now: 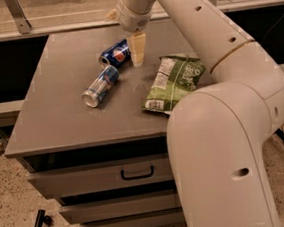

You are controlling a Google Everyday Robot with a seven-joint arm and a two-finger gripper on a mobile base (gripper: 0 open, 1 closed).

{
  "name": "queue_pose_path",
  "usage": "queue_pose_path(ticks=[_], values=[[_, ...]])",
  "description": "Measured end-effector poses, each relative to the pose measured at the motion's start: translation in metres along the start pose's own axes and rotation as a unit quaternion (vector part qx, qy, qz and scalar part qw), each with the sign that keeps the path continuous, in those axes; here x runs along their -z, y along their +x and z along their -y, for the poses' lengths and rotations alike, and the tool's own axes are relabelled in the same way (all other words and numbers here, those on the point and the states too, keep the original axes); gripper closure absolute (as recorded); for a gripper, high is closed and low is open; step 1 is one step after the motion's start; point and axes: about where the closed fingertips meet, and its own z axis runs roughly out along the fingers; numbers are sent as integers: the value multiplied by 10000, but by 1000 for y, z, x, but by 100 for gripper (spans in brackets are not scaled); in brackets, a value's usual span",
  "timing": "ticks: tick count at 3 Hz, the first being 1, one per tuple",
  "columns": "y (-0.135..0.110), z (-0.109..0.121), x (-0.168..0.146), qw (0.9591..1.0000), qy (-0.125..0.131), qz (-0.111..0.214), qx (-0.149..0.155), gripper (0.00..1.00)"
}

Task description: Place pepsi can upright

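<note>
The pepsi can [115,54] is short and dark blue with a round red-white-blue logo. It lies on its side near the back middle of the grey cabinet top [56,113]. My gripper [137,49] hangs from the white arm just right of the can, its pale fingers [136,45] pointing down at the surface beside the can's end. It holds nothing that I can see.
A slimmer silver-and-blue can [100,86] lies on its side in front left of the pepsi can. A green chip bag [174,81] lies flat to the right. My arm's large white links cover the right side. Drawers [137,173] sit below the front edge.
</note>
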Motion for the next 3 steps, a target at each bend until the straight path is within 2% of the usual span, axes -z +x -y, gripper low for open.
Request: queue_pose_path(ticks=[1,3], values=[[-1,2,-7,9997,134,8,186,0],[-14,2,-17,9980,193,110,589,0]])
